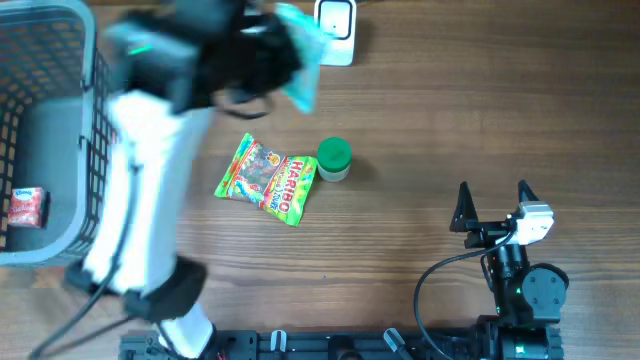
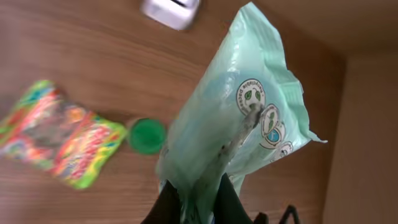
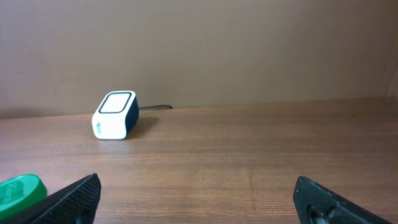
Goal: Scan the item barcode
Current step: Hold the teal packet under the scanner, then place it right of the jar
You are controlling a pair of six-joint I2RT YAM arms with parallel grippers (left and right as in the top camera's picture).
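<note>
Overhead: grey wire basket point(image 1: 30, 60) with one small red packet point(image 1: 27, 207) inside.

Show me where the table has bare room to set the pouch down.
Bare wood spans the stretch right of the scanner and green-lidded jar, above the open right gripper. Crowded: candy bag beside the jar mid-table, basket at the left edge.

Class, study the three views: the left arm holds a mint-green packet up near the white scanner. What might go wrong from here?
1. The left gripper pinches the soft packet by one creased edge only; it may slip or flop away from the scanner.
2. The side seen from the left wrist shows round logos, no barcode; the code may not face the scanner.
3. If dropped, it could hit the green-lidded jar.
</note>
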